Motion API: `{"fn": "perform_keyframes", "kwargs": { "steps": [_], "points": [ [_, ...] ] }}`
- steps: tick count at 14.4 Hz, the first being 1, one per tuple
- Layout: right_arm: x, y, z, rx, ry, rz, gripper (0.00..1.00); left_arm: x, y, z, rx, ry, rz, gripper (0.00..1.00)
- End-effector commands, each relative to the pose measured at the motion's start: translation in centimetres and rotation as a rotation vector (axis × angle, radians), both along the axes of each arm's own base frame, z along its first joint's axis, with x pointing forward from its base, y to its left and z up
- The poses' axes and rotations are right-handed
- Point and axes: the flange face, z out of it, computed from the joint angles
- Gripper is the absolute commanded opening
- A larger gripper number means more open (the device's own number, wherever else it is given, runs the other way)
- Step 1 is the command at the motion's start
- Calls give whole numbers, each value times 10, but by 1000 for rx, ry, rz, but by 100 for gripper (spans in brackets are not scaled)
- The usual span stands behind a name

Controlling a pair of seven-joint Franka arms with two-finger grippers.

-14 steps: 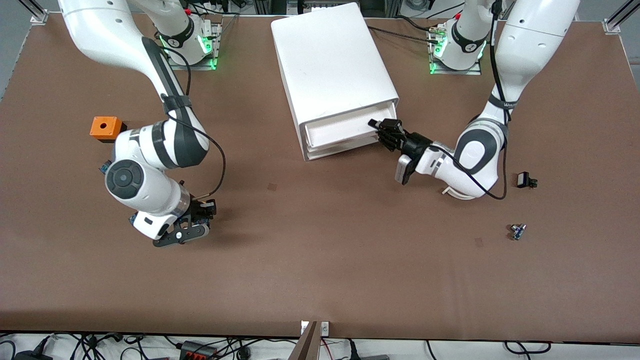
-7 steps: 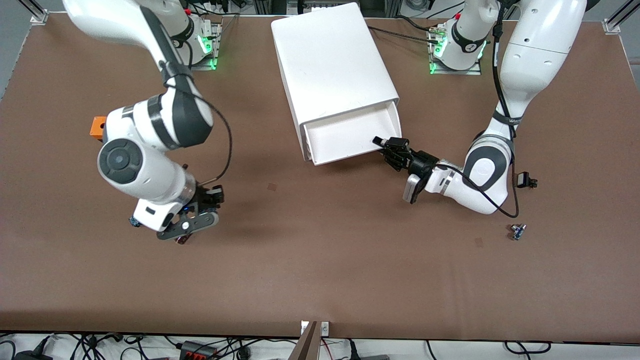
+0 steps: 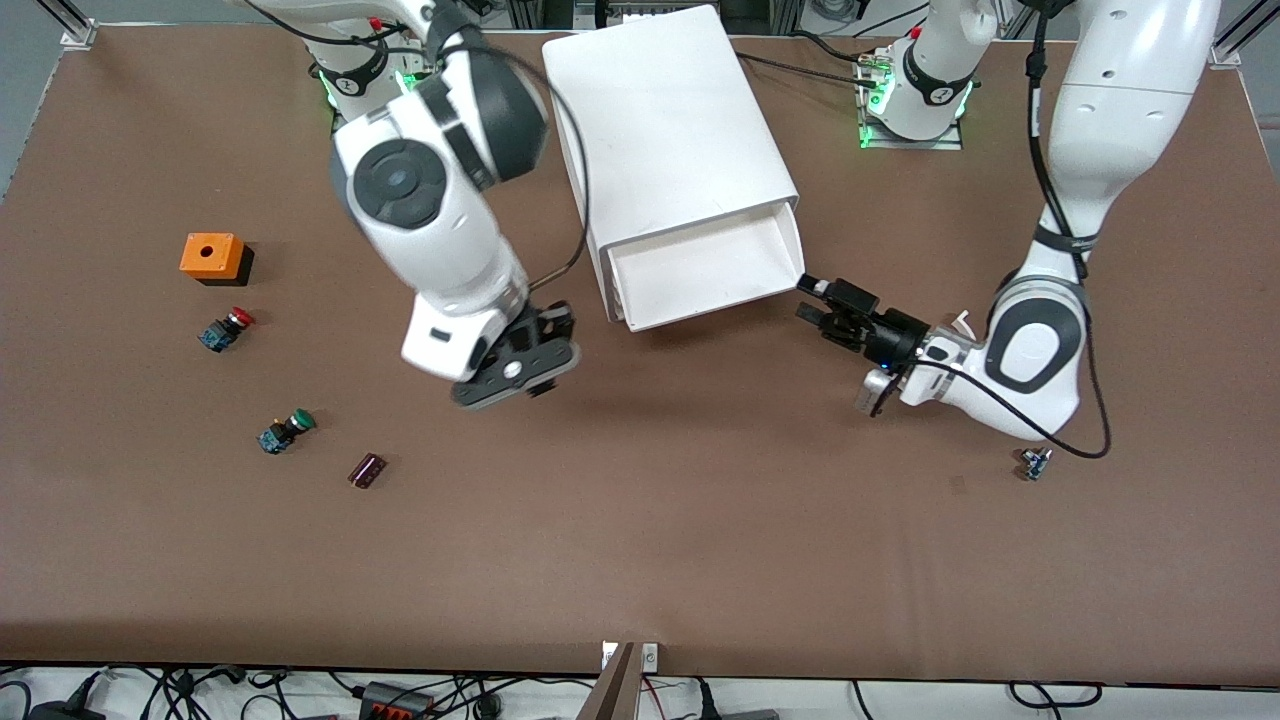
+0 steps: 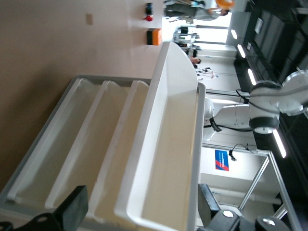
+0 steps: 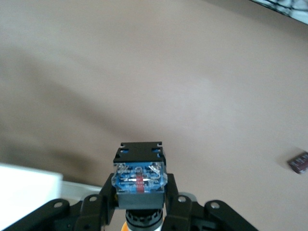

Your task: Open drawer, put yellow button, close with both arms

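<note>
The cabinet stands on the worktop between the arms' bases, its drawer pulled out toward the front camera.

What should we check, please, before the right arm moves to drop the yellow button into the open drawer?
1. Drawer pulled out of the white cabinet: ok.
2. Drawer tray bare where visible: ok; the left wrist view shows nothing in it.
3. Yellow button gripped: ok; the right gripper is shut on its black-and-blue body, with a sliver of orange cap below.
4. Left gripper released the drawer: ok; it is open, just off the drawer's corner at the left arm's end.
5. Right gripper over the drawer: not ok; it is above bare table, beside the drawer front.
6. Correct switch chosen: ok; the red-capped switch and green-capped switch lie on the table.
</note>
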Motion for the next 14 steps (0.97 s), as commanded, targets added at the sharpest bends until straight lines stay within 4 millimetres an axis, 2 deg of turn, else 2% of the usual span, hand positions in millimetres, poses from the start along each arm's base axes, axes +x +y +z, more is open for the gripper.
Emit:
{"fn": "perform_keyframes", "kwargs": {
  "steps": [1, 3, 5, 7, 9, 11, 14],
  "points": [
    [-27, 42, 19, 11, -31, 46, 0, 12, 7, 46, 174, 40, -43, 100],
    [-45, 65, 22, 19, -32, 76, 0, 25, 17, 70, 377, 59, -60, 100],
    [-67, 98, 18, 31, -27, 46, 0, 29, 21, 76, 567, 43, -94, 100],
    [-79, 123, 6, 39, -16, -7, 0, 30, 24, 68, 804, 20, -113, 100],
    [-81, 135, -6, 42, -3, -44, 0, 42, 45, 60, 977, -40, -64, 100],
    [-86, 142, -21, 34, 30, -69, 0, 44, 44, 47, 1009, -50, -73, 100],
    [-99, 156, -39, 26, 70, -63, 0, 52, 63, 24, 1105, -110, -90, 100]
  ]
}}
